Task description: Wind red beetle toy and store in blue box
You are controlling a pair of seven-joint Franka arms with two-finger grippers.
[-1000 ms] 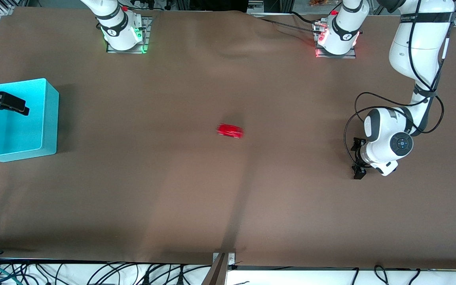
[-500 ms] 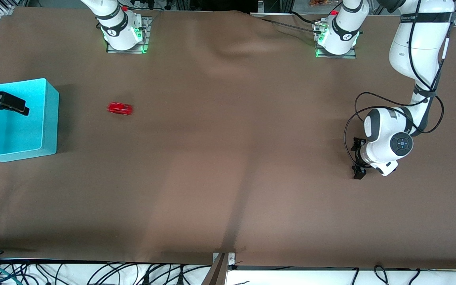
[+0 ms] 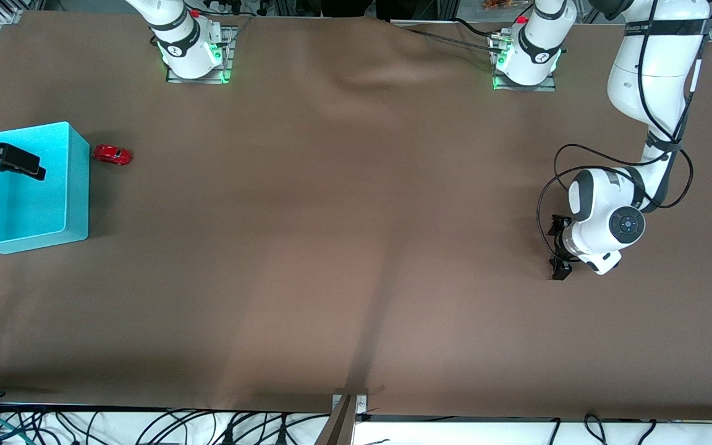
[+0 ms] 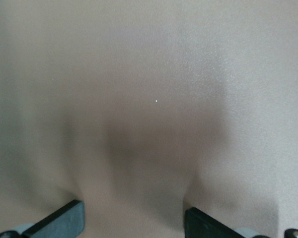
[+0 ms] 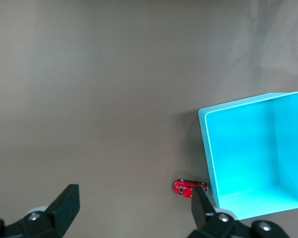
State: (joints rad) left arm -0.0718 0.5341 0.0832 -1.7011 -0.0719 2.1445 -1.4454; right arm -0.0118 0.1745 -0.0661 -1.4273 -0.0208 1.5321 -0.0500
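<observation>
One brown-covered table [image 3: 356,247], cables [image 3: 146,426] along edge

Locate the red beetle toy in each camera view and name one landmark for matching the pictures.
Front view: the red beetle toy sits on the table right beside the blue box, at the box's outer wall.
Left wrist view: not in it; only bare table covering shows.
Right wrist view: the toy lies against the box's outer wall.
Shared landmark: the blue box, seen in the front and right wrist views.
</observation>
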